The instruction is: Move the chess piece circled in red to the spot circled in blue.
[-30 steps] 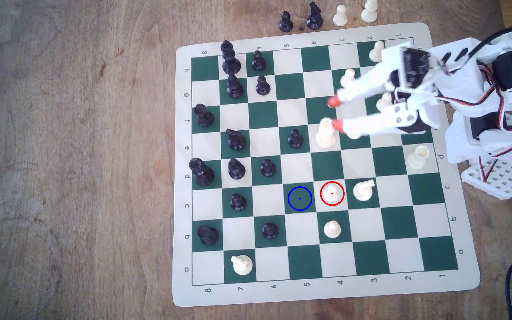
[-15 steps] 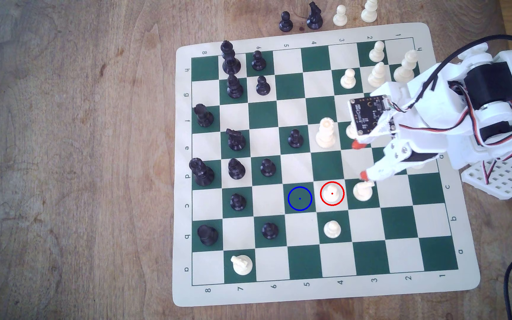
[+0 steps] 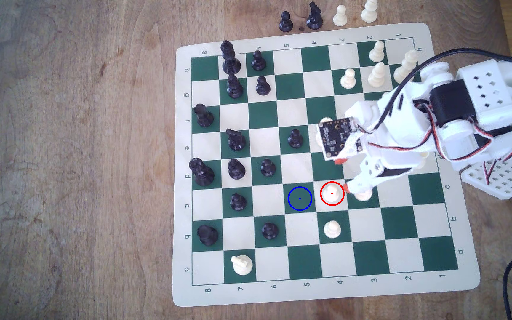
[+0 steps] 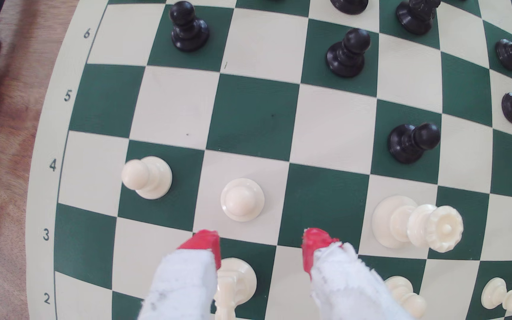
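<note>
Fingers (image 4: 261, 243) spread wide, nothing held, poised above the knight (image 4: 234, 283). White pawn (image 4: 241, 200) stands just ahead on its cream square. Dark green target square (image 4: 253, 115) lies beyond. Risk judged: knight clipped during descent.

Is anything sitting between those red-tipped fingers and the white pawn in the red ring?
No. In the wrist view, bare board separates the open gripper from the pawn; the knight sits under the fingers.

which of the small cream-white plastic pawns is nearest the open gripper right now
The red-ringed cream-white pawn on its cream square, just ahead of the open gripper. The other white pawn, on a green square, lies further away.
</note>
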`<state>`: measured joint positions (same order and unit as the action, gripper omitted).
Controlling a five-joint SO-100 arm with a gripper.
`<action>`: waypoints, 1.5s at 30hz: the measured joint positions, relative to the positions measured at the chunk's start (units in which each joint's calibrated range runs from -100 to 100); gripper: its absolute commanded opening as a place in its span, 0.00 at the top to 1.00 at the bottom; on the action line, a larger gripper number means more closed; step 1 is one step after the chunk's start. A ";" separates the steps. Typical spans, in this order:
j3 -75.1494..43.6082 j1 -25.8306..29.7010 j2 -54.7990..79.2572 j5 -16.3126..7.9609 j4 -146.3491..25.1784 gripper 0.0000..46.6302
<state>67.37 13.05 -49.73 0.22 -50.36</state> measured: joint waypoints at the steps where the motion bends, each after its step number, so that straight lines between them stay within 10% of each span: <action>1: 0.36 -0.07 0.50 0.00 0.40 0.65; 32: 0.72 1.99 17.09 -1.22 14.90 0.73; 37: 0.72 1.99 17.18 -1.22 15.22 0.99; 45: 0.72 2.73 18.10 -1.47 14.82 0.99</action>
<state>68.10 15.78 -31.63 -1.25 -35.54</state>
